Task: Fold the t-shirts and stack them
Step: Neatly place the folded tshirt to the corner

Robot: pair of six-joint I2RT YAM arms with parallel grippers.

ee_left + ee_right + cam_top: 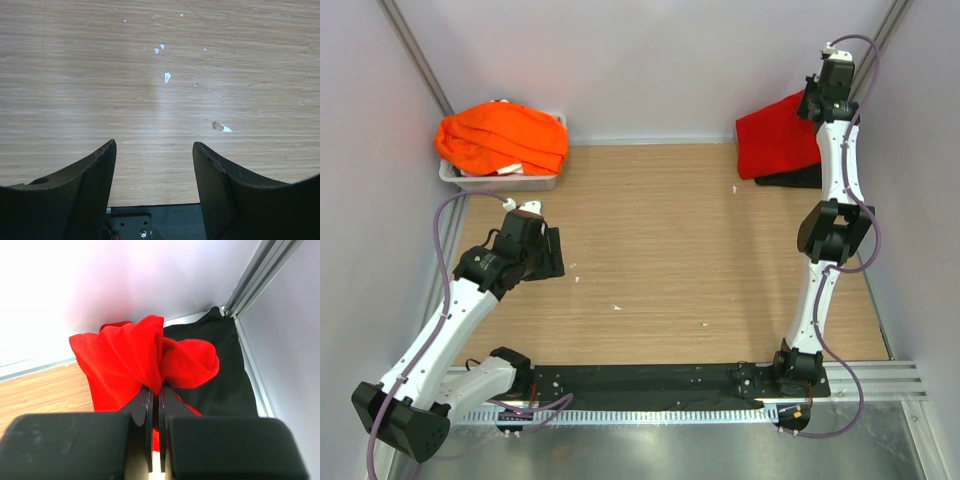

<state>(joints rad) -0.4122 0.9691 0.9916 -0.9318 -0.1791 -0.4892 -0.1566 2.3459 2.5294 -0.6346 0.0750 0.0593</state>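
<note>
Pinching one bunched fold of red shirt (120,355) in right gripper (155,392), left gripper (155,150) agape, empty: could slip when lifted.

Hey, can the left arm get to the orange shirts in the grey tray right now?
Probably yes. The left gripper is open and empty over bare table, and the orange shirts lie piled in the grey tray in the far left corner, its own side, with nothing in between.

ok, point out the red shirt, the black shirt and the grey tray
red t-shirt (120,355): right wrist view, bunched left fold.
black t-shirt (230,390): right wrist view, flat cloth toward the corner.
grey tray (510,183): top external view, near wall.
</note>
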